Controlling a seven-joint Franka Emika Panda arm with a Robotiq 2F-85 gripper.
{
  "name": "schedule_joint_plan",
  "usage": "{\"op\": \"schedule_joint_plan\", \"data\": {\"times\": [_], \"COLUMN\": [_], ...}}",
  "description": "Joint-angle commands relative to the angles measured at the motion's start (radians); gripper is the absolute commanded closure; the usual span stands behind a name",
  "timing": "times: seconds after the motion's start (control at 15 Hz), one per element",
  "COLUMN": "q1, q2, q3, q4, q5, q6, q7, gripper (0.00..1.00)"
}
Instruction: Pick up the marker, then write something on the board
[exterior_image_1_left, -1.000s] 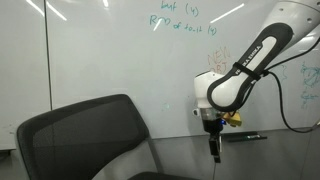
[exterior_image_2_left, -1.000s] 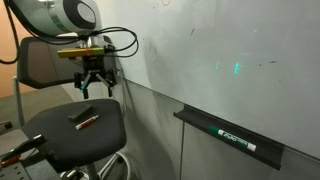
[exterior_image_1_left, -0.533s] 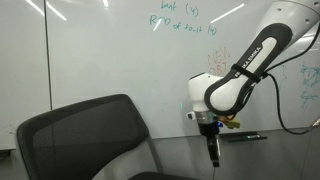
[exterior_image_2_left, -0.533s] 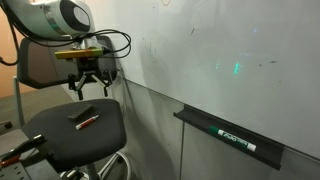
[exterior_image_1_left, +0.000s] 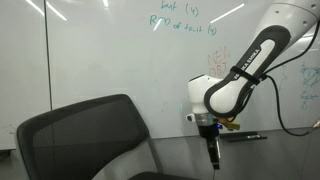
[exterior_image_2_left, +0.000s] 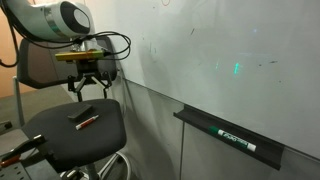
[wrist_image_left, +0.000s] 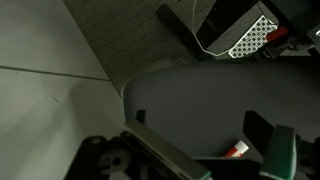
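So the gripper (exterior_image_2_left: 91, 90) hangs fingers-down over the seat of a black office chair (exterior_image_2_left: 60, 140), and its two fingers are spread wide with nothing between them. The marker (exterior_image_2_left: 86, 120) is lying flat on the chair seat, below the gripper and a little toward the front edge, not touching the fingers. It looks white with a red part. In the wrist view you can just catch a red and white bit of it (wrist_image_left: 238, 150) between the finger shapes at the bottom of the frame, resting on the grey seat. The board (exterior_image_2_left: 230, 50) is the big glossy white wall right beside the chair. In an exterior view there's green handwriting (exterior_image_1_left: 185, 22) near the top of it, plus a vertical seam (exterior_image_1_left: 47, 60) off to the side. A dark tray (exterior_image_2_left: 205, 123) runs along the bottom edge of the board with a long dark item with a light label (exterior_image_2_left: 235, 137) lying in it. That one looks like a green marker. The arm's black cable (exterior_image_1_left: 290, 110) loops down in front of the board.
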Motion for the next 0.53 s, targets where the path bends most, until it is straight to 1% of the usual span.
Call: {"op": "schedule_joint_plan", "data": {"times": [0.0,0.27,0.47], "q1": [0.021,0.051,0.077], "q2": [0.068,0.166,0.26], "q3": [0.02,0.043,0.049], "q4": [0.049,0.139,0.205], "q5": [-0.041,-0.097,-0.131], "q6": [0.021,0.017,0.05], "q7": [-0.032,-0.061,-0.059], "gripper": [0.0,0.0,0.0]}}
